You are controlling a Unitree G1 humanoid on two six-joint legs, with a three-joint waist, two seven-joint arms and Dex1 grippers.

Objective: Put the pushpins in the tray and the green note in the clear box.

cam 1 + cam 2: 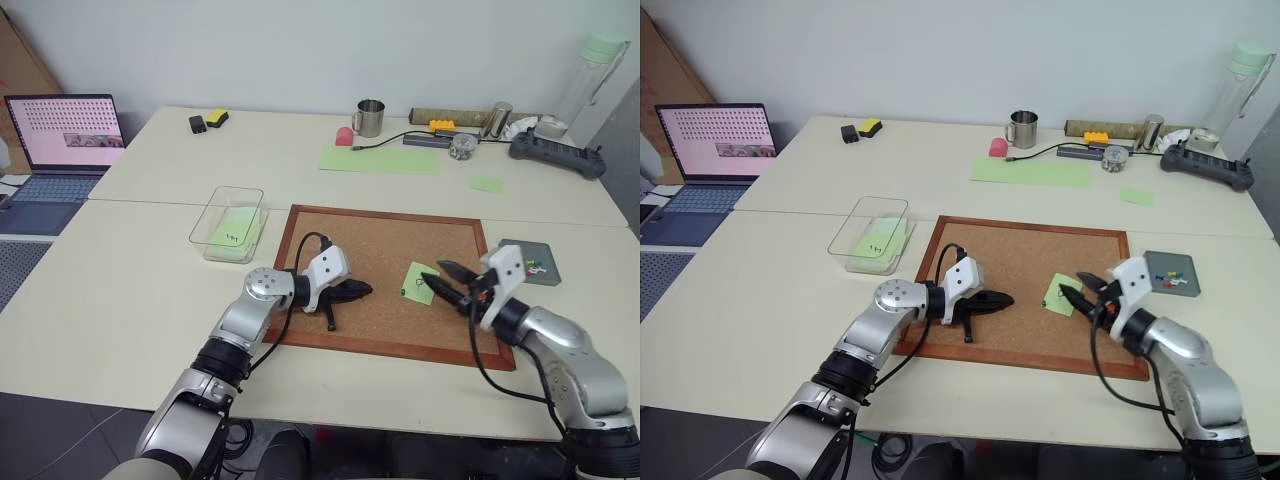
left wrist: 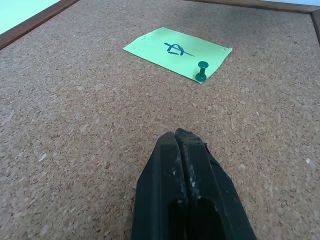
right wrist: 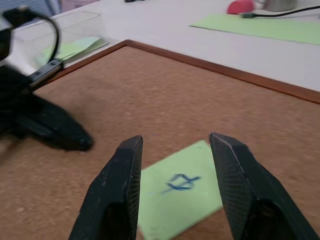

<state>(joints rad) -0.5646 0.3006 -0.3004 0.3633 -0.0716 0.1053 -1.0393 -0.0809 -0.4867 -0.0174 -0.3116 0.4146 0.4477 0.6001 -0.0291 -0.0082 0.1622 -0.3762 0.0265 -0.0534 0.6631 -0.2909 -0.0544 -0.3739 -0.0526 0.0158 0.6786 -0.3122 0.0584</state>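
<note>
Our right gripper has its two fingers partly open just above the green note, which lies on the corkboard with one green pushpin stuck in its corner. We think we should pull that pin out first and drop it in the tray, at about 3 o'clock from the note, then carry the note to the clear box at about 9 o'clock. Our left gripper, fingers pressed together and empty, should wait aside.
</note>
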